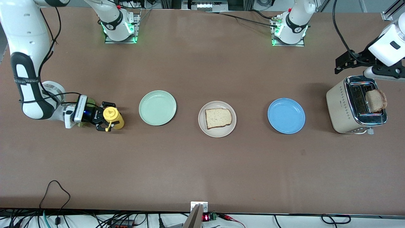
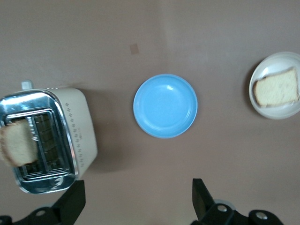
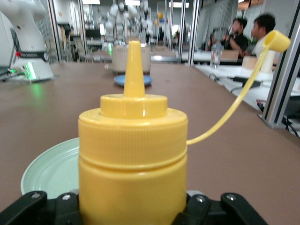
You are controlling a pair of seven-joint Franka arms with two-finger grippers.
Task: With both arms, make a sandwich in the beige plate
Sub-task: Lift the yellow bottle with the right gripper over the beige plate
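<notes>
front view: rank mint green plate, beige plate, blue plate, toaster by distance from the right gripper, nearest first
Right gripper is at the yellow squeeze bottle, at the right arm's end of the table.
1. Mint green plate, beside the bottle.
2. Beige plate, mid-table, holding one bread slice.
3. Blue plate, toward the left arm's end.
4. Toaster, at the left arm's end.

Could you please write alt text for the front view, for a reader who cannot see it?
The right gripper closes around a yellow squeeze bottle beside the mint green plate. The beige plate holds one bread slice; the left gripper, open, hovers over a toaster holding another slice, near the blue plate.
</notes>
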